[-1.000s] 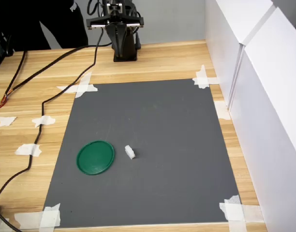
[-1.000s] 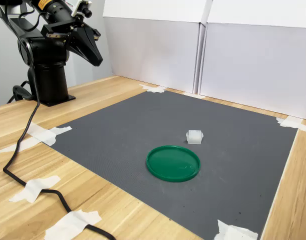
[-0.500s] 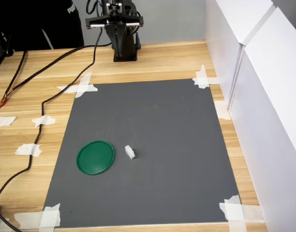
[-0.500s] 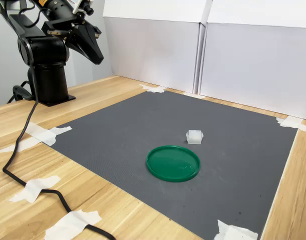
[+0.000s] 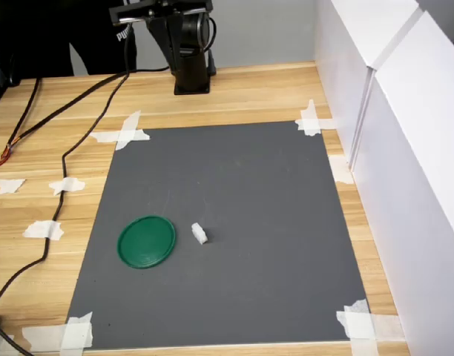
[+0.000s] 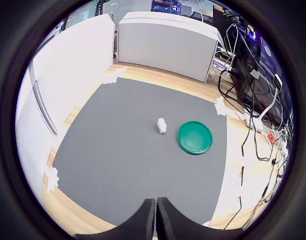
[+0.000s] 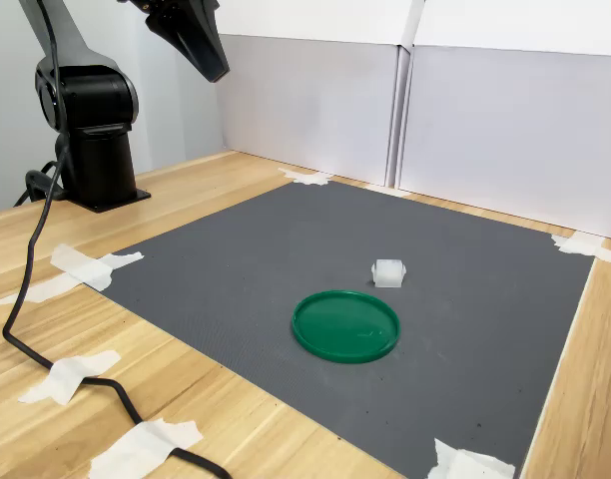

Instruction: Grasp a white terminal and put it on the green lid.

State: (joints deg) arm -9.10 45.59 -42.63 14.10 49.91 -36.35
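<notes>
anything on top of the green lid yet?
No. The green lid lies bare on the grey mat in all three views. The white terminal sits on the mat beside it, apart. What lies under the lid cannot be seen.

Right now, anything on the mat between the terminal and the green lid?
No. The white terminal lies beside the green lid, apart from it, with only bare grey mat between them. The gripper is high near the base.

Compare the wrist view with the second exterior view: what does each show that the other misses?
Only the wrist view shows the monitors beyond the table and the fingertips pressed together. Only the second exterior view shows the arm's base and the gripper raised high. Both show the white terminal lying on the grey mat beside the green lid.
</notes>
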